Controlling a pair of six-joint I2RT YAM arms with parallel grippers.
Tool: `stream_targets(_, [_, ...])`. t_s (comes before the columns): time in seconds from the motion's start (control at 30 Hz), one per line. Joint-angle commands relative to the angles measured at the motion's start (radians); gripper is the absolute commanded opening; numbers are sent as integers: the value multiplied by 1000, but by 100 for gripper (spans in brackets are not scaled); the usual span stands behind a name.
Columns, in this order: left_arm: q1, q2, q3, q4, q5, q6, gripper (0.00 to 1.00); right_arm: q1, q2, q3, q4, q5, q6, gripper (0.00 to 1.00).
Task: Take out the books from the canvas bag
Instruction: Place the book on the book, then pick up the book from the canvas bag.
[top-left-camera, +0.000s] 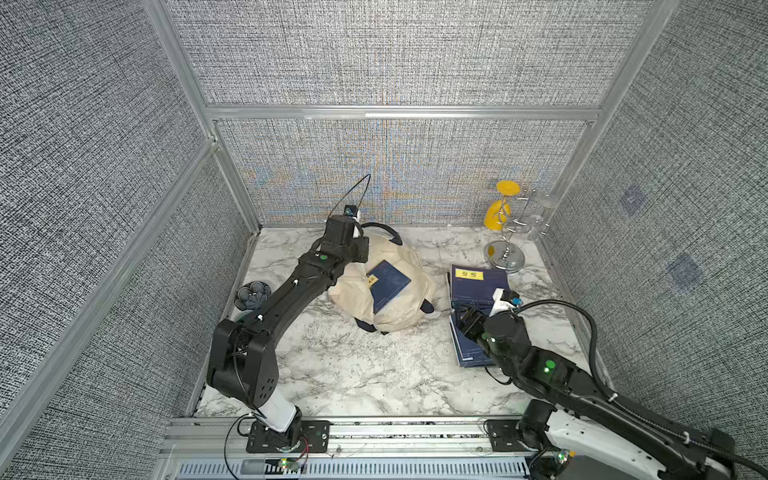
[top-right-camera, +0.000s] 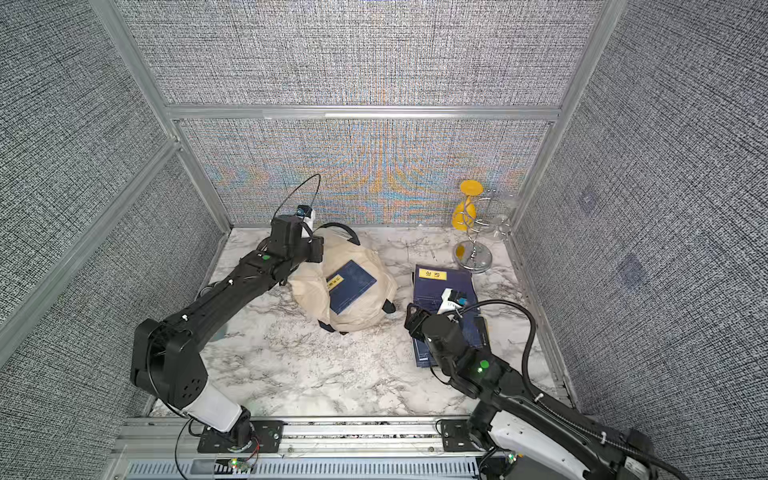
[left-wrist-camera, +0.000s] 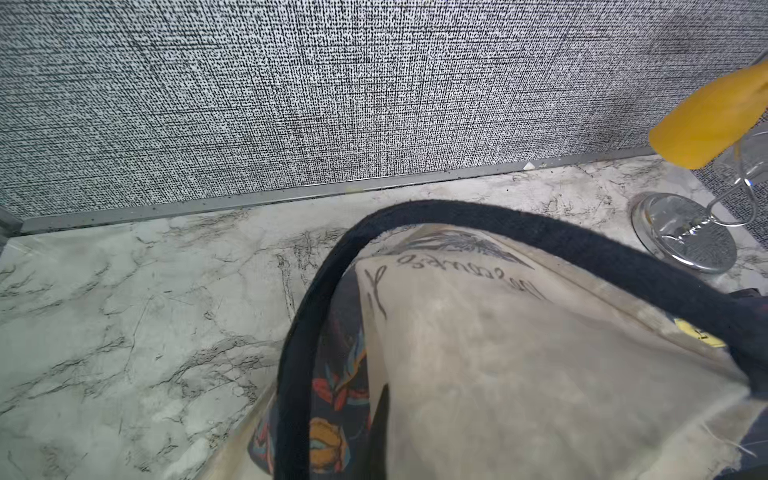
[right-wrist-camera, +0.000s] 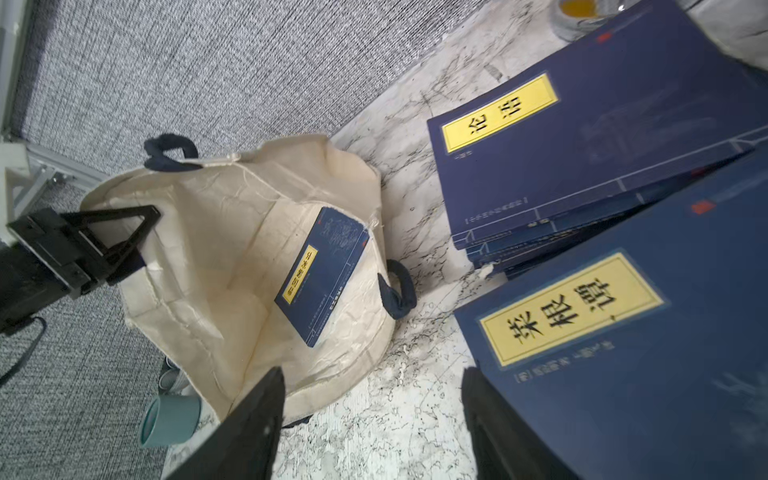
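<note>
Cream cloth of the canvas bag (top-left-camera: 390, 322) (right-wrist-camera: 208, 270) lies slumped on the marble bench (top-left-camera: 374, 374), its mouth gaping toward my right pincer (right-wrist-camera: 374, 374). One navy book (top-left-camera: 388, 284) (right-wrist-camera: 322, 278) with a yellow label lies inside on the lining, across bare bench from that pincer. My left pincer (right-wrist-camera: 137, 237) is clamped together on the bag's rim at the far side of the mouth. My right pincer stands apart, only bench showing between its fingers (right-wrist-camera: 257, 415). It hangs over the other navy books (top-left-camera: 478, 286) (right-wrist-camera: 602, 137), which lie stacked outside the bag, just beside and beneath it. Beyond that stack stands a chrome glass rack (top-left-camera: 505, 255) carrying a yellow glass (top-left-camera: 498, 212). Past the bag from my right pincer lies a teal cup (right-wrist-camera: 170, 419).
</note>
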Motion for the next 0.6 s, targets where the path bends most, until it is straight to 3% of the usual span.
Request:
stream_targets(0.0, [1,-12,-3,18,10,-5,0,14,52,32,102,-74,-96,71])
stream_targets(0.07, [2,-16,-6,22,10,-5,0,24,92,67,122,-100,-121,77])
stream_targets(0.17, [1,-24,-11,30,10,-7,0,26,172,132,118,-158,-140,99])
stream_targets(0.57, [1,-73,-44,76,5,-9,0,34,410,293,167,-267,-211,99])
